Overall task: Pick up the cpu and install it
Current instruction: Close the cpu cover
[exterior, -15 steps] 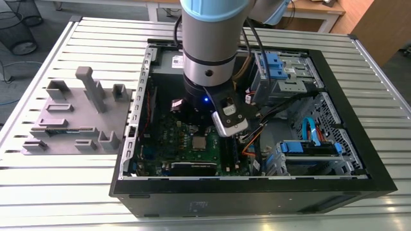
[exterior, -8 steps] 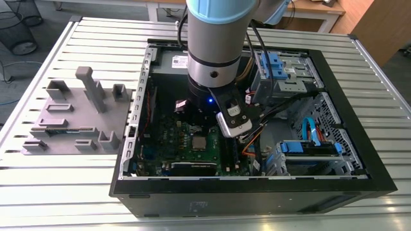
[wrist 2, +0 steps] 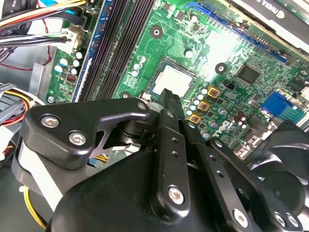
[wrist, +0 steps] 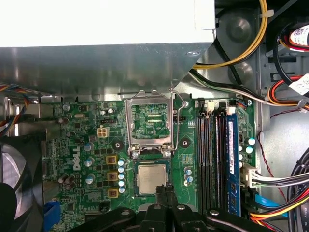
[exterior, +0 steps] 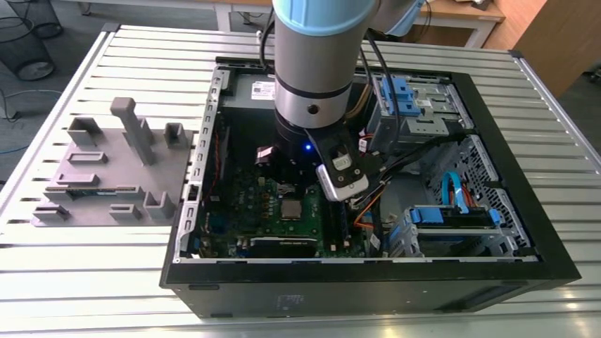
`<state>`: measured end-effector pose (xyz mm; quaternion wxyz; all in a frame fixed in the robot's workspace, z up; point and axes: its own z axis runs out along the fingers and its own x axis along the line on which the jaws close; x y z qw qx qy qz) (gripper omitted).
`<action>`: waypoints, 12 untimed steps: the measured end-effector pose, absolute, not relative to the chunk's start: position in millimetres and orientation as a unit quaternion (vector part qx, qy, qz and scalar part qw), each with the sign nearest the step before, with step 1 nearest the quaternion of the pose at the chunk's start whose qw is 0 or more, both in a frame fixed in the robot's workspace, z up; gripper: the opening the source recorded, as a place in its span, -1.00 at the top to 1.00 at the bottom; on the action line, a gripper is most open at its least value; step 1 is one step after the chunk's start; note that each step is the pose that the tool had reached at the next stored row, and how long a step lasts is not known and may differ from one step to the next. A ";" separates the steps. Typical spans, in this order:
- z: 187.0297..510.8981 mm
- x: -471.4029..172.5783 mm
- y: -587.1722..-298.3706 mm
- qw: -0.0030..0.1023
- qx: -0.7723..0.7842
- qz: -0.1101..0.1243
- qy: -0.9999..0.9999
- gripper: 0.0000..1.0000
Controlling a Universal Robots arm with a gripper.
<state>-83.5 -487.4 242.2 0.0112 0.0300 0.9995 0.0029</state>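
Observation:
The cpu, a small square chip with a silver-grey top, lies flat in its socket on the green motherboard; it also shows in the second wrist view and the exterior view. The socket's metal bracket stands flipped open beside it. My gripper hangs just above the chip's edge, also seen in the second wrist view. Its black fingers are shut together with nothing between them. The arm reaches down into the open computer case.
Black memory slots run beside the socket. Bundled cables and blue-latched drive cages fill the case on the exterior view's right. A black fan sits on the socket's other side. A grey fixture tray lies on the slatted table.

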 end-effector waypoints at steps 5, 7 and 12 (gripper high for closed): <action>240.5 -82.8 -486.9 0.011 0.030 0.003 0.999 0.79; 239.8 -82.3 -486.5 0.011 0.030 0.003 0.999 0.79; 238.2 -81.4 -485.7 0.011 0.030 0.003 0.999 0.79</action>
